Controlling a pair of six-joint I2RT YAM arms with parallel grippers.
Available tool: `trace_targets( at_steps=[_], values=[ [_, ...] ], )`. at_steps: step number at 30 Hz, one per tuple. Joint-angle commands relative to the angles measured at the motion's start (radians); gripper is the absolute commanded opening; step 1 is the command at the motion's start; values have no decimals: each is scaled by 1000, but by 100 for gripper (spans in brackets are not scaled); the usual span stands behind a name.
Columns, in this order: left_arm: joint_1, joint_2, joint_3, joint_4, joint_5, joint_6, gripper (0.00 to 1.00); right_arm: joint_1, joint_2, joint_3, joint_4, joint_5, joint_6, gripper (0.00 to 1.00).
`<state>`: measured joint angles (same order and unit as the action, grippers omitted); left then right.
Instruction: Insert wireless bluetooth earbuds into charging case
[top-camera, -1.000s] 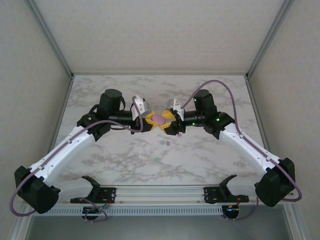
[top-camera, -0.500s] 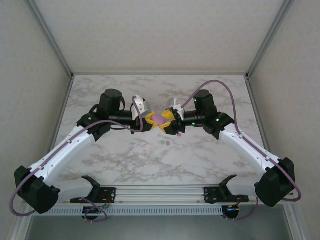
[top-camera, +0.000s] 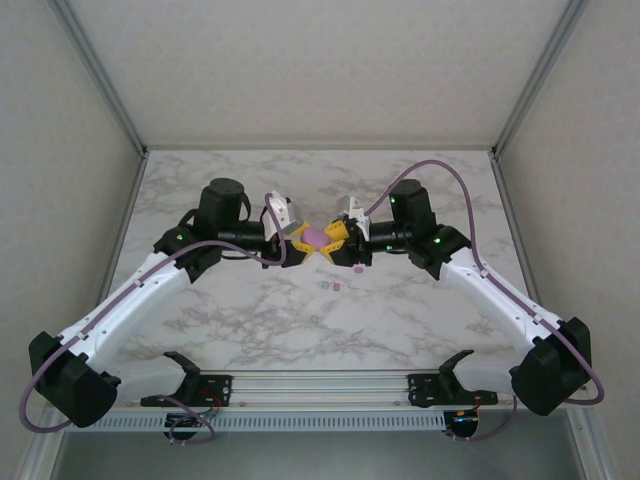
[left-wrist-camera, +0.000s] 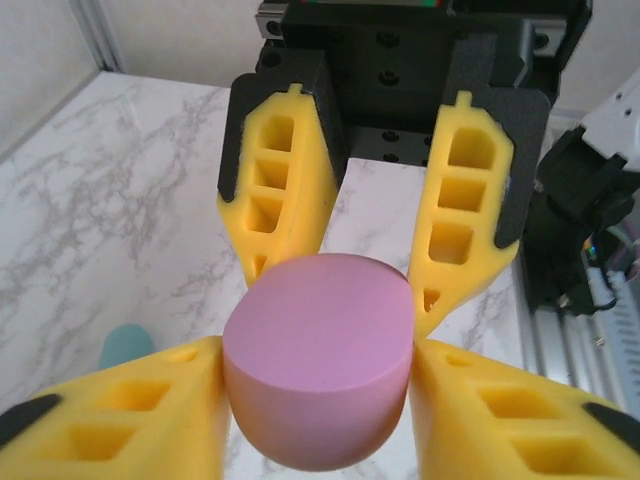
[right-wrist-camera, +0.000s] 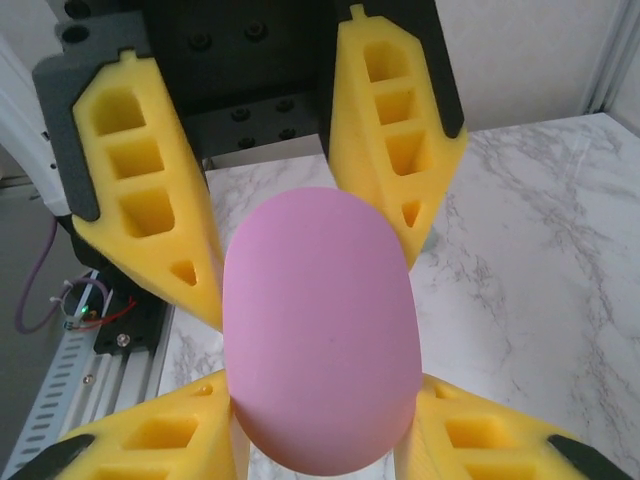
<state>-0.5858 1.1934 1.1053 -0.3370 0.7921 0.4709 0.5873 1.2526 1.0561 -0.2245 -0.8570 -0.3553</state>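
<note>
A pink oval charging case (top-camera: 318, 237) hangs above the middle of the table, held by my right gripper only. My left gripper (top-camera: 304, 239) is open around its left end and my right gripper (top-camera: 335, 238) is shut on its right end. In the left wrist view the case (left-wrist-camera: 318, 370) sits between my left gripper's (left-wrist-camera: 318, 390) yellow fingers (left-wrist-camera: 130, 410), with the right gripper's fingers (left-wrist-camera: 285, 190) behind it. In the right wrist view the closed case (right-wrist-camera: 320, 340) sits in my right gripper (right-wrist-camera: 320, 425). Four tiny earbuds lie on the table nearer the bases: two pink (top-camera: 338, 286), two mint green (top-camera: 314, 320).
The marble table (top-camera: 230, 320) is walled in at the left, right and back. A blurred teal rounded object (left-wrist-camera: 125, 345) lies on the table below the left gripper. The metal rail (top-camera: 320, 385) with the arm bases runs along the near edge.
The right gripper has shifted very slightly; only the right gripper now holds the pink case, in the same spot. The earbuds have not moved.
</note>
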Motion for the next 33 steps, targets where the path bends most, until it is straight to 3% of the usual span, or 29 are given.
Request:
trace_targets(
  at_steps=[1, 5, 13, 33],
  values=[
    [-5, -12, 20, -47, 26, 31, 60, -12, -14, 9, -6, -24, -30, 30],
    [-5, 10, 43, -97, 59, 46, 64, -12, -16, 18, -18, -40, -48, 30],
    [-5, 29, 53, -39, 69, -3, 64, -12, -30, 4, 20, -46, -29, 30],
    [-8, 43, 49, 18, 68, -56, 49, -12, -34, -18, 77, -38, 5, 30]
  ],
)
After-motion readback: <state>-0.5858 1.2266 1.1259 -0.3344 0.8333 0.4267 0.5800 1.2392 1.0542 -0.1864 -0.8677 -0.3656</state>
